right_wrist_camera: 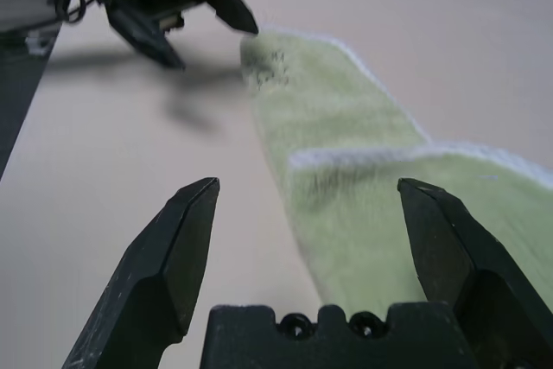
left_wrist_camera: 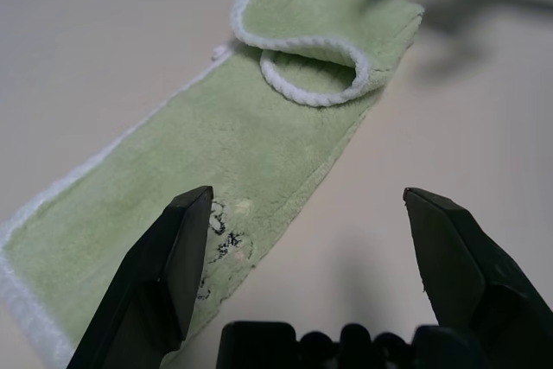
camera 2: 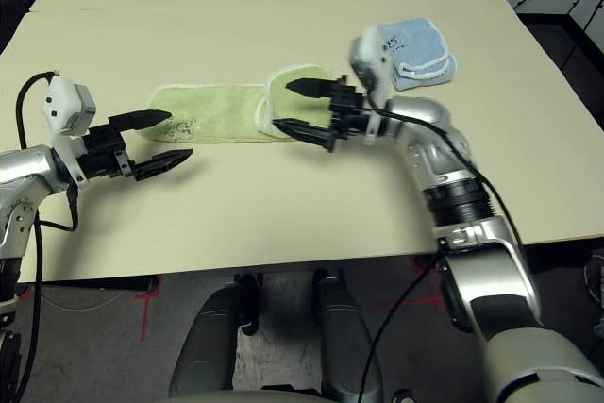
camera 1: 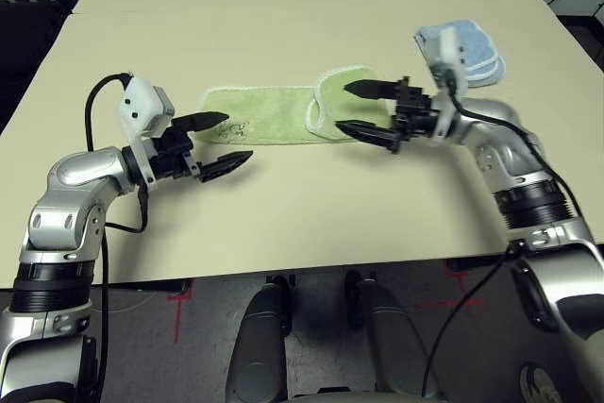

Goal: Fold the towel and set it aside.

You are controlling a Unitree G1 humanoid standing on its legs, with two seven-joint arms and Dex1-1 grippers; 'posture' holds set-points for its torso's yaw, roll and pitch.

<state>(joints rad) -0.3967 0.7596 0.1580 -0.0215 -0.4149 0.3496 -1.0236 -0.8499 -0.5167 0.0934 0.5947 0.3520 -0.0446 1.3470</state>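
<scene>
Towel (camera 1: 274, 114): right end folded inward, shortening the strip | Left (camera 1: 226, 142) and right (camera 1: 366, 114) end effectors: we held both wide, empty

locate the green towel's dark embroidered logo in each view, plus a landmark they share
Left eye: dark embroidered logo, left end of the strip.
Right eye: logo, left end of the strip, just right of the left tool.
Left wrist: logo, low, left of centre.
Right wrist: logo, upper part, left of centre.
Shared landmark: light green terry towel's white-edged folded flap.
</scene>
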